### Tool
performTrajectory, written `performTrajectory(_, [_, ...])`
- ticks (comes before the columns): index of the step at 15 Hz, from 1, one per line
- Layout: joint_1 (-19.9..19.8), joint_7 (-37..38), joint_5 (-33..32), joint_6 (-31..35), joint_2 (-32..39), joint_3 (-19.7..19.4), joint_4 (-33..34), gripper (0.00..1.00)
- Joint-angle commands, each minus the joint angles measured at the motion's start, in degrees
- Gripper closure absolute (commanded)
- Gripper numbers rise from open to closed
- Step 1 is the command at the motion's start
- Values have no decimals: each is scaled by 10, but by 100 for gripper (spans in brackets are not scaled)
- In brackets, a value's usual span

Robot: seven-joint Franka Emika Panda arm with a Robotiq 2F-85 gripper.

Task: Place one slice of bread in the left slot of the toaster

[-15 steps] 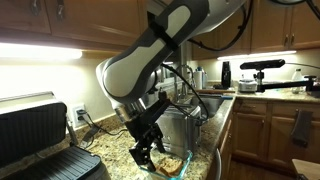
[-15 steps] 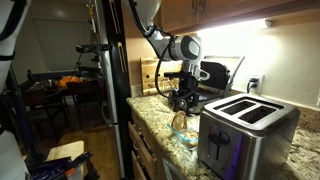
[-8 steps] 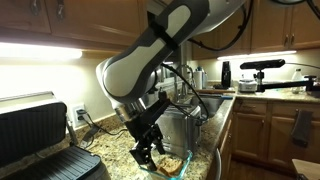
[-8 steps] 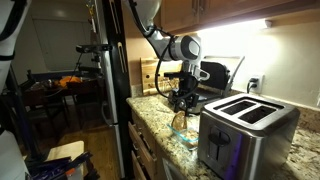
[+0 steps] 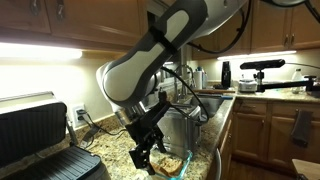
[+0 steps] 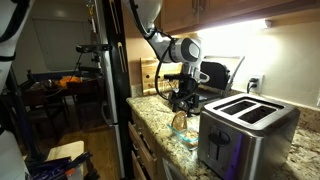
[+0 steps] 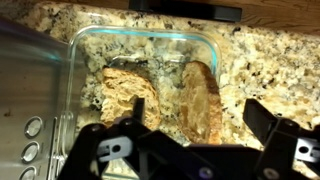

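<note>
Gripper (image 7: 195,135) hangs spread wide over the glass dish (image 7: 80,45), gripping nothing, and here's the worry: the steel toaster (image 7: 18,80) crowds the left edge of the wrist view, just beside the dish. A finger dropping on that side could clip the toaster's wall or the glass rim and skid the dish across the granite surface (image 7: 270,60). Two slices sit inside: the slice of bread (image 7: 203,100) leaning on edge right of centre, and a flat slice (image 7: 125,92) centre-left beside it. A sloppy close could pinch both or crumble the crust. Around: the grill press (image 5: 40,135) sits lower left in an exterior view, well apart from the dish, and a wooden cutting board (image 6: 150,75) stands left of centre.
</note>
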Motion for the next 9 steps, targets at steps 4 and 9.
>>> performTrajectory(4, [5,16,2,1,9,-6,5,17])
performTrajectory(9, [5,17,1,0,7,-6,8,53])
